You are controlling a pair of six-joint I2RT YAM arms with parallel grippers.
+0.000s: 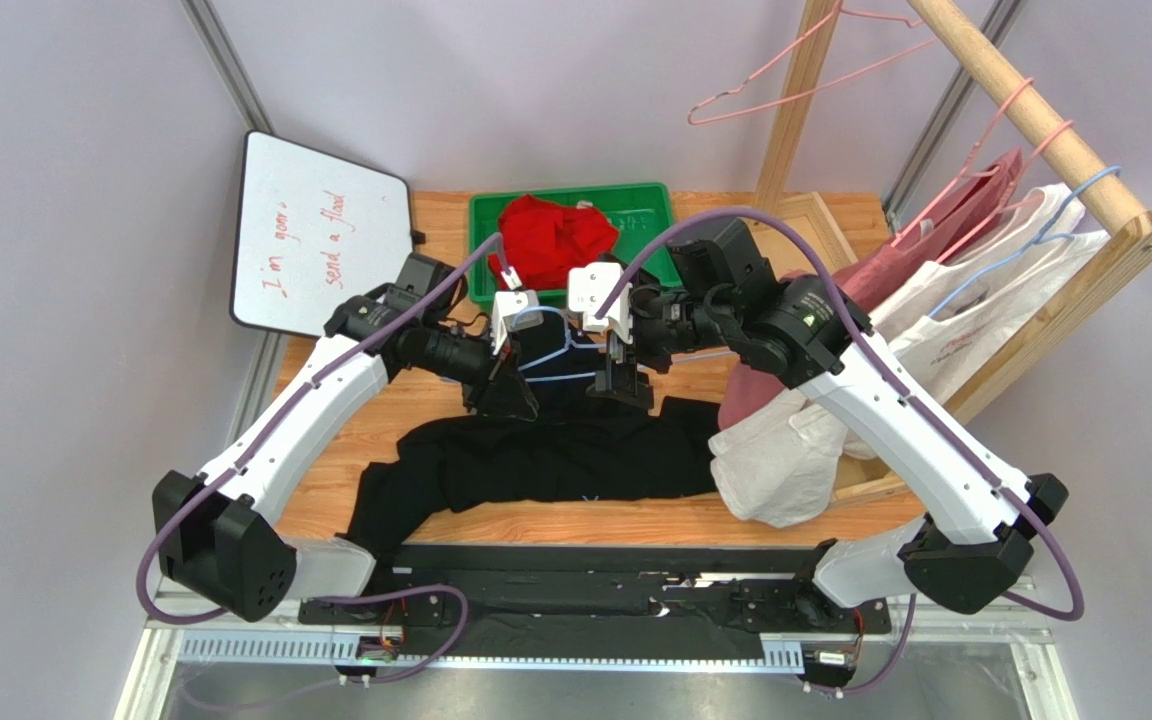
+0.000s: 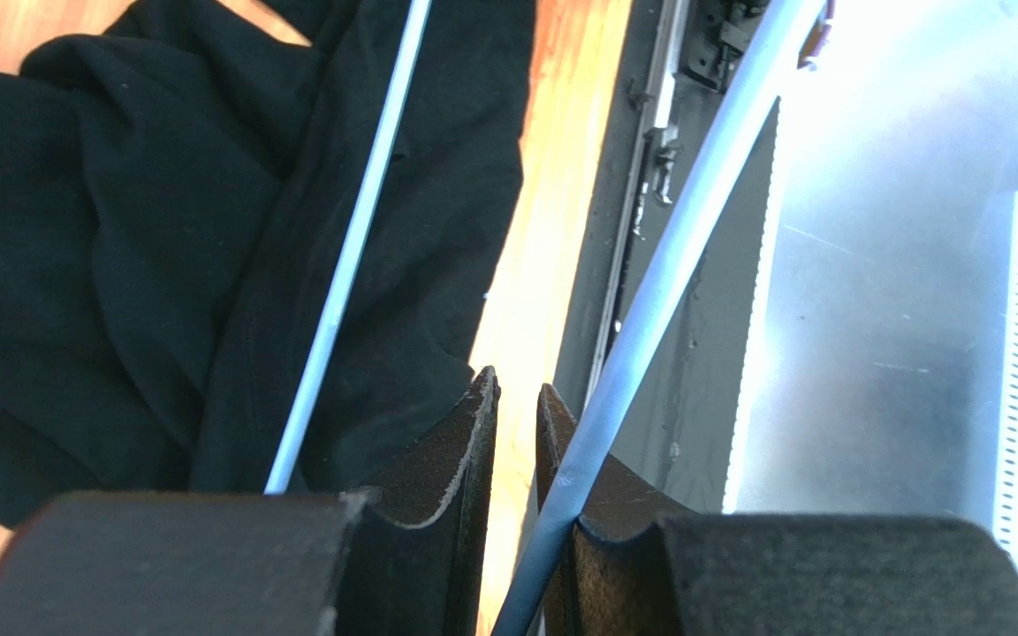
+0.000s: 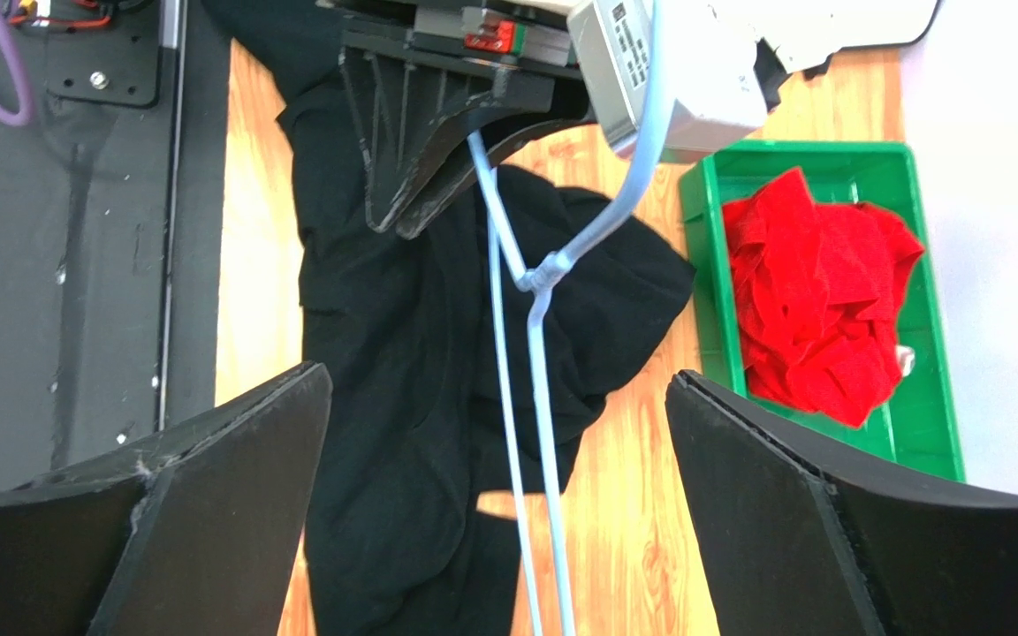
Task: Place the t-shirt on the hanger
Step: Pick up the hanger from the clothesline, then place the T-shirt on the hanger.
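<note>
Pinching the hanger [image 2: 661, 285], left claw [image 2: 517, 384] nearly closed; right claw [image 3: 495, 375] gapes above t-shirt [image 3: 395, 398].

We stretch both arms forward and inward, wrists close together; our left gripper [image 2: 517, 384] pinches the hanger [image 2: 662, 285], our right gripper [image 3: 497, 375] gapes wide.

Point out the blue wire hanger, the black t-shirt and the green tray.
blue wire hanger [image 3: 548, 272], right wrist view, twisted neck
black t-shirt [image 1: 567, 458], top external view, body
green tray [image 3: 793, 157], right wrist view, rim
</note>
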